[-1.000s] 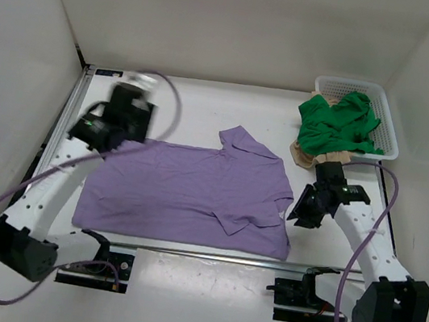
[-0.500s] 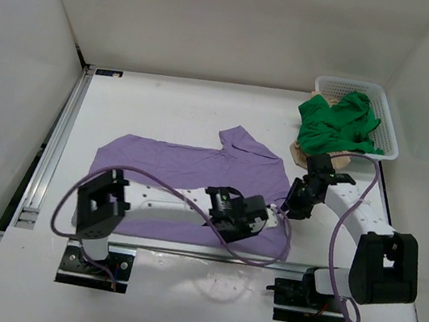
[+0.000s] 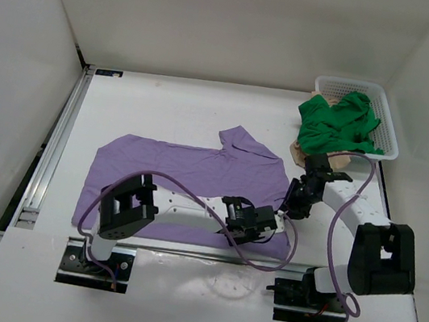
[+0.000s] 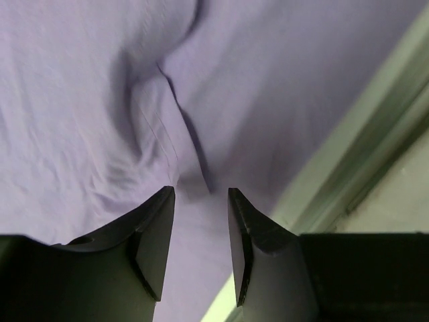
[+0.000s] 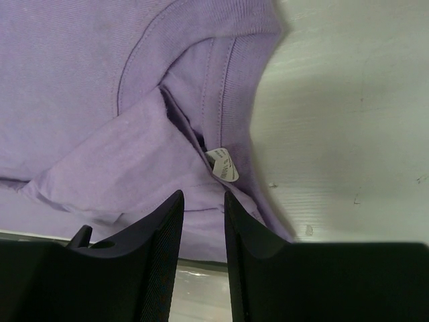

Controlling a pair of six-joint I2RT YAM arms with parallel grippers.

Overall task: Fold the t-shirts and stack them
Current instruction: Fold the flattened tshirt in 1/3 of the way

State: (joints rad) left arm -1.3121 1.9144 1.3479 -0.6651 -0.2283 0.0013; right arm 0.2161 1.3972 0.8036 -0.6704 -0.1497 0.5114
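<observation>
Showing right-wrist only: lavender shirt (image 5: 74,74) label (image 5: 222,164)

The left arm (image 3: 191,208) lies low and stretched sideways toward its neighbour, the left gripper (image 4: 199,196) angled downward with its fingers a narrow gap apart. The right arm (image 3: 348,203) folds inward to the left, and the right gripper (image 5: 203,196) is also lowered, fingers slightly parted.
</observation>
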